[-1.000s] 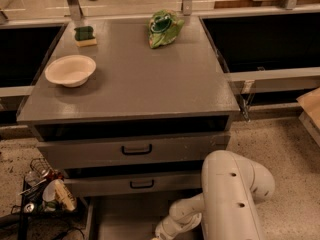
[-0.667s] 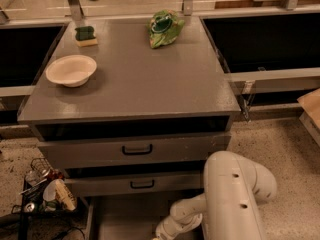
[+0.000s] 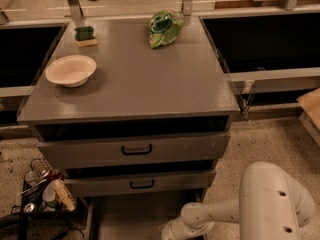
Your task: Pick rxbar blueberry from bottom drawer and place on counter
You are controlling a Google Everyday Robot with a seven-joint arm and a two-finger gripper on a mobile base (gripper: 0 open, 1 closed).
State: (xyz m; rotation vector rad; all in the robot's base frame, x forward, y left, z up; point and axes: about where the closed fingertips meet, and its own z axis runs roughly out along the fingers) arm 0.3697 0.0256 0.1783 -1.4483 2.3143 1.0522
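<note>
The bottom drawer [image 3: 131,215] is pulled open below the cabinet and shows a plain grey floor. No rxbar blueberry shows in it or anywhere else. The counter [image 3: 135,81] is the wide grey top of the cabinet. My white arm [image 3: 272,201] reaches from the lower right down into the open drawer. Its wrist [image 3: 175,230] is at the bottom edge of the view. My gripper is below that edge, out of view.
On the counter are a white bowl [image 3: 70,70] at the left, a green bag [image 3: 164,28] at the back and a green sponge [image 3: 85,35] at the back left. Two shut drawers with black handles [image 3: 136,149] sit above the open one. A rack of clutter [image 3: 42,191] is on the floor at the left.
The arm's big white link has shifted to the right and lower in the view. The wrist stays low over the open drawer. The things on the counter have not moved.
</note>
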